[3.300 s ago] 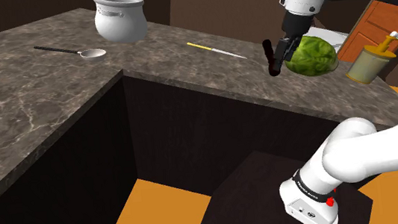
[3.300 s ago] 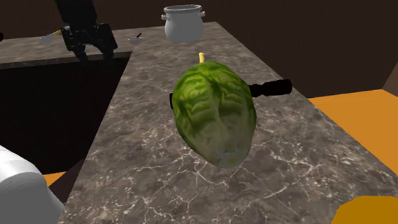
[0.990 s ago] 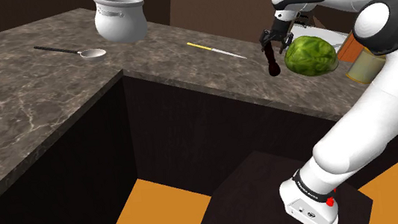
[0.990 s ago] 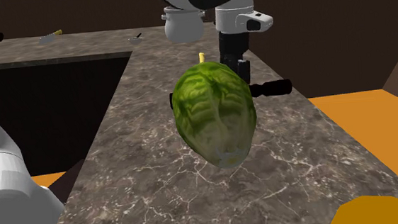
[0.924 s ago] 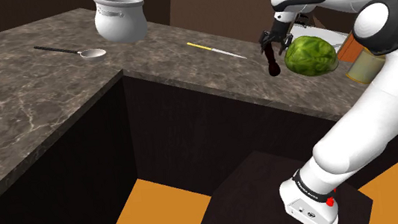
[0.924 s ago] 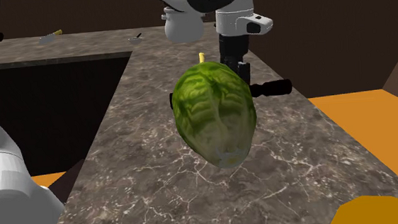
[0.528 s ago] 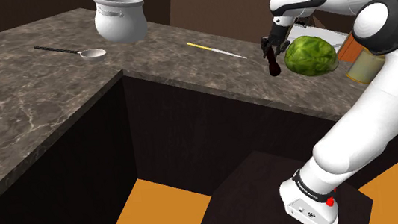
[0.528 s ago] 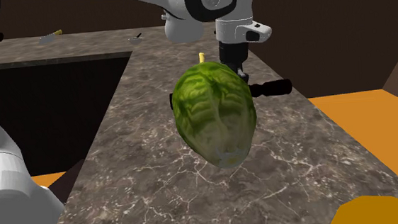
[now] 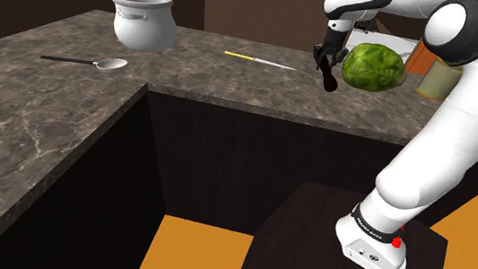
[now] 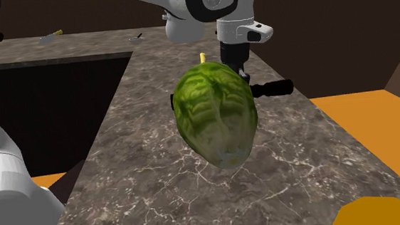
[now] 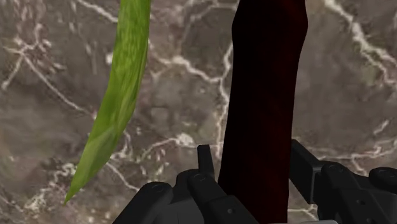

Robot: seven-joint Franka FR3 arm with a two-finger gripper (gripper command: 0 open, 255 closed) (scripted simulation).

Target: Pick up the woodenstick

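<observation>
as seen from the shoulder view: gripper (image 9: 324,58) down at the dark red stick (image 9: 328,77), directly beneath it on the marbled counter (image 9: 63,101); green cabbage (image 9: 373,66) just beside. stick flat, long axis laid across the counter's width.

as seen from the second exterior view: stick under the hand and behind the cabbage, one end jutting out past the gripper toward this view's right.

as seen from the wrist view: fingers (image 11: 203,159) apart, one at each flank of the stick, apparently not yet clamped. long axis straight ahead between them, square to their closing line. judged step: descent complete, grasp pending. next: closing squarely on the shaft, then lifting straight, clear of the cabbage leaf close beside one finger.
</observation>
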